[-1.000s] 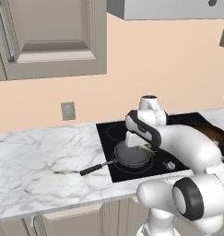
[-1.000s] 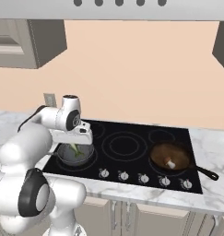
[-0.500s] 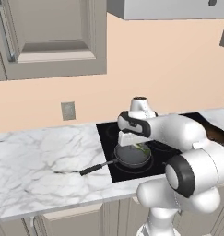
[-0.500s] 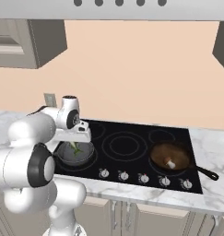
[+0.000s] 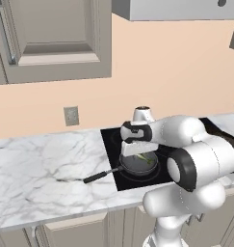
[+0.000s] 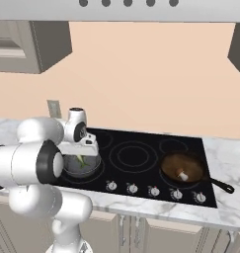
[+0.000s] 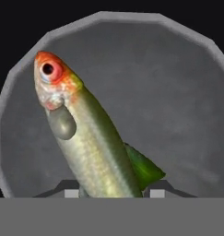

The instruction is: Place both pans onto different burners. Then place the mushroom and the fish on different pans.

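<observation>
Since the earlier frames the arm has folded further across the front of both base views, its white forearm now drawn in close over the dark grey pan point(image 5: 137, 164), while the fish has moved with the tool and the two pans lie as they did. The tool point(image 7: 111, 191) hangs directly above the dark grey pan, and in the hand view its two dark fingertips point(image 7: 69, 190) stand one on each side of the middle of the fish point(image 7: 88, 138), pinching it. The fish is greenish-grey with an orange-red head and a dark eye; its head points toward the upper left of the hand view, and the grey pan floor lies behind it all round. From the right base view the fish point(image 6: 82, 160) shows as a thin green sliver just under the tool point(image 6: 83, 153) and above the dark grey pan point(image 6: 83, 167); whether it touches the pan floor I cannot tell. That pan sits on a burner at the front left corner of the black cooktop point(image 6: 141, 141), its black handle reaching left over the marble surface point(image 5: 46, 164). The rusty-brown pan point(image 6: 183, 168) rests on a burner near the cooktop's front right corner, well apart from the other, handle toward the right edge, with the mushroom point(image 6: 182, 175) inside it, white stem showing.
</observation>
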### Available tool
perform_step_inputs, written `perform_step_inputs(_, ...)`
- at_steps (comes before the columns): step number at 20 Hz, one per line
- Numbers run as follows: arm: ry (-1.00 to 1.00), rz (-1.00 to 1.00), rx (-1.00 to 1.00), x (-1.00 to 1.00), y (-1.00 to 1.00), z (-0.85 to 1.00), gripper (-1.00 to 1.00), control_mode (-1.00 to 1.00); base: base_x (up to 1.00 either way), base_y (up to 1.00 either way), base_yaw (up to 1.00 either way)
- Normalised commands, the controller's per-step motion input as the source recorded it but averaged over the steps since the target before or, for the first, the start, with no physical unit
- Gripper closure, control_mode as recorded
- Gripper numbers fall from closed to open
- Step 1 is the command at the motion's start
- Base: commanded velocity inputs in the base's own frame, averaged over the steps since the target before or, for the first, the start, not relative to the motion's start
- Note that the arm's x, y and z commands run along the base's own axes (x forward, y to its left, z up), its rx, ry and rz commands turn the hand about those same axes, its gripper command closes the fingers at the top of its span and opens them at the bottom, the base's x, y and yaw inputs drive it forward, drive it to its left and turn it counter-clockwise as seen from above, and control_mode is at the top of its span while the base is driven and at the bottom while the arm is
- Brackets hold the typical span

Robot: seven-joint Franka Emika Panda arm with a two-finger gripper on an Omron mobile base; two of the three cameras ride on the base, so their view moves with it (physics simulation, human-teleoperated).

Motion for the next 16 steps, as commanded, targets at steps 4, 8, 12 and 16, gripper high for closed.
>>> perform_step_inputs(4,0.0,0.0,0.0,0.1,0.0,-0.3,1.0,-1.0,0.0,0.0,0.0)
perform_step_inputs(8,0.0,0.0,0.0,0.11,0.01,-0.28,1.0,-1.0,0.0,0.0,0.0)
perform_step_inputs(12,0.0,0.0,0.0,0.06,0.0,-0.14,1.0,-1.0,0.0,0.0,0.0)
perform_step_inputs(16,0.0,0.0,0.0,0.02,0.0,-0.15,1.0,-1.0,0.0,0.0,0.0)
